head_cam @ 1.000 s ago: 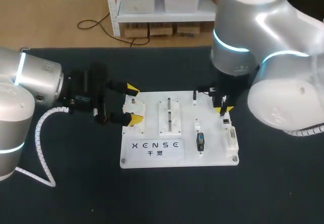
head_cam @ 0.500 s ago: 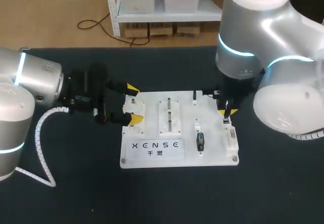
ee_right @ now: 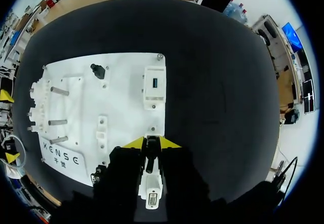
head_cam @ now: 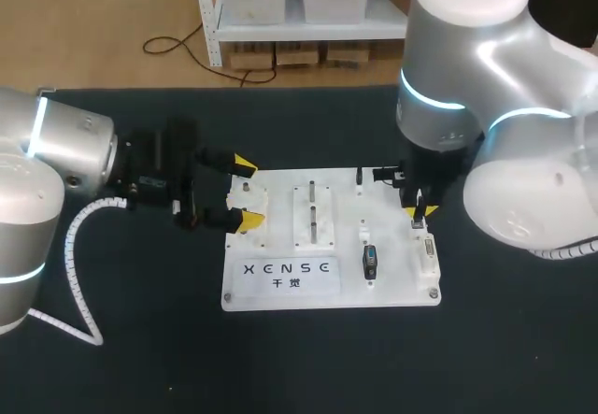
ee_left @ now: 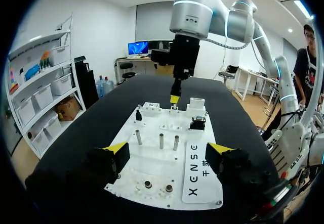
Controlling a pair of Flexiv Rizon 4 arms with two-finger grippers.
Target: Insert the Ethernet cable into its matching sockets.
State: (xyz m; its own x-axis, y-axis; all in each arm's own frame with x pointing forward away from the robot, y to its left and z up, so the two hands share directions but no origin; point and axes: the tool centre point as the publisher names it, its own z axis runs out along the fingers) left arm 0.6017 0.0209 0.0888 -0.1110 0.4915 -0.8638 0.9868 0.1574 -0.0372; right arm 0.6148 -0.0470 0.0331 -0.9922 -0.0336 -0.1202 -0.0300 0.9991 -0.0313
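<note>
The white socket board [head_cam: 392, 288] lies mid-table. My right gripper [head_cam: 416, 210] hangs over its right rear part, shut on a narrow black Ethernet plug [ee_right: 150, 155]. Its yellow fingertips [ee_right: 134, 143] pinch the plug from both sides. Right under the gripper sits a small white socket block [ee_right: 151, 188]. From the left wrist view this gripper [ee_left: 174, 98] points straight down at the board's far edge. Its short black wrist camera juts left from it. My left gripper [head_cam: 245, 190] is open and straddles the board's left end [ee_left: 157, 158], its fingers beside it.
On the board stand metal pegs [head_cam: 313, 213], a black connector [head_cam: 370, 263], a small black post [ee_right: 97, 71] and another white socket block [ee_right: 154, 85]. The dark table top [head_cam: 308, 367] surrounds the board on all sides.
My right gripper has shifted a little to the right and toward the front over the board's right side, still holding the plug. The left arm has not moved.
</note>
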